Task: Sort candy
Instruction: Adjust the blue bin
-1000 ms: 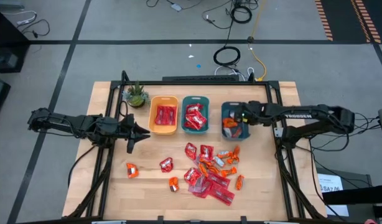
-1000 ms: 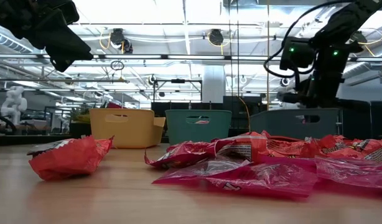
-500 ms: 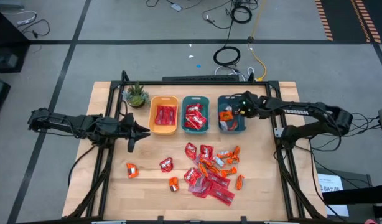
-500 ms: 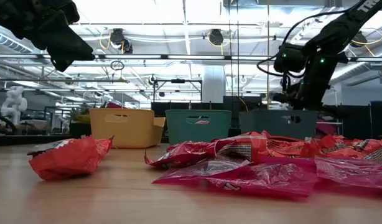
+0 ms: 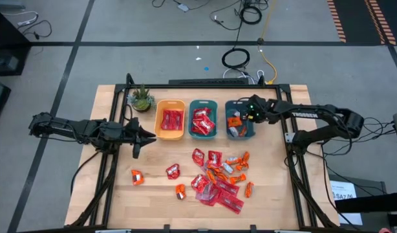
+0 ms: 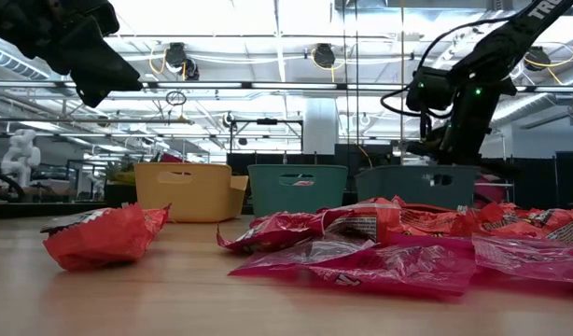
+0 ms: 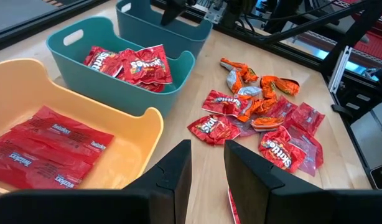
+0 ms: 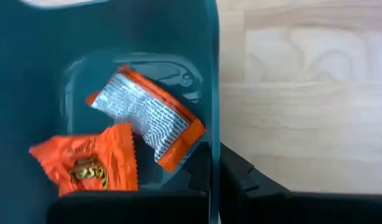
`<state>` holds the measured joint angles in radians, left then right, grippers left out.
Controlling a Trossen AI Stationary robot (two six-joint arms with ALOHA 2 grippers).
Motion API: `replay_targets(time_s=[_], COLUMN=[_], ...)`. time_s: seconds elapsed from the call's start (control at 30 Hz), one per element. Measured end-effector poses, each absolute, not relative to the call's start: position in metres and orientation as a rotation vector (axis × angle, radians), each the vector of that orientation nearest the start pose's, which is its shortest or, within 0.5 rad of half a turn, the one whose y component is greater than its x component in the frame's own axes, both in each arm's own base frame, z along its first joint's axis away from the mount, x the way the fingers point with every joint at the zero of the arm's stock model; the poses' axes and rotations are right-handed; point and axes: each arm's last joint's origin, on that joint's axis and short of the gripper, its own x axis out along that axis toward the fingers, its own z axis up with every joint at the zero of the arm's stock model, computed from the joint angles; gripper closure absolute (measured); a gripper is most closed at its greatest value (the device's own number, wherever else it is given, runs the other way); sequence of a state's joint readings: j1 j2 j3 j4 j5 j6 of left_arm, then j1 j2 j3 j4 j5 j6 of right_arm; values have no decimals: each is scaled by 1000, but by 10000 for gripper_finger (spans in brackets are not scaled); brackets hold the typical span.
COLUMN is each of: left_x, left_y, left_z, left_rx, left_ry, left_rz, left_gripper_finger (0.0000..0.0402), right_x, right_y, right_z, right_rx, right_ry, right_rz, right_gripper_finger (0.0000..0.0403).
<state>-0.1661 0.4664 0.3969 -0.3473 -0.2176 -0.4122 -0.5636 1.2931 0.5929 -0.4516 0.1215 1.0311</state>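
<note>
Overhead, right tool closed above dark bin, candy scattered

Over the past second the right arm's claw, fingers closed, has shifted leftward and toward the counter's rear edge, and the dark teal plastic bin beneath it has slid leftward with it, closer to the neighbouring lighter teal plastic bin.
</note>
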Motion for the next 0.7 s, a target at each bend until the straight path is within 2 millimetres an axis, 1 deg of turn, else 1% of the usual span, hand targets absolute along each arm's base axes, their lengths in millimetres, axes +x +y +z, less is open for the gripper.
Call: replay_targets(time_s=[0.13,0.23,0.4,0.53,0.7], left_x=[120,120,120,120,120], left_y=[-14,-14,-14,-14,-14], left_z=[226,226,226,226,226], left_rx=[-327,-326,-326,-326,-326], left_ry=[392,393,393,394,394], left_rz=[134,134,134,134,134], left_gripper_finger=[297,297,297,297,297], right_x=[179,181,181,181,181], right_y=[-118,-118,-118,-118,-118], right_z=[165,167,168,168,168], right_rx=[1138,1135,1176,1176,1175], right_ry=[751,745,722,721,722], right_rz=[-1177,-1173,-1197,-1196,-1195], right_gripper_finger=[403,403,401,385,353])
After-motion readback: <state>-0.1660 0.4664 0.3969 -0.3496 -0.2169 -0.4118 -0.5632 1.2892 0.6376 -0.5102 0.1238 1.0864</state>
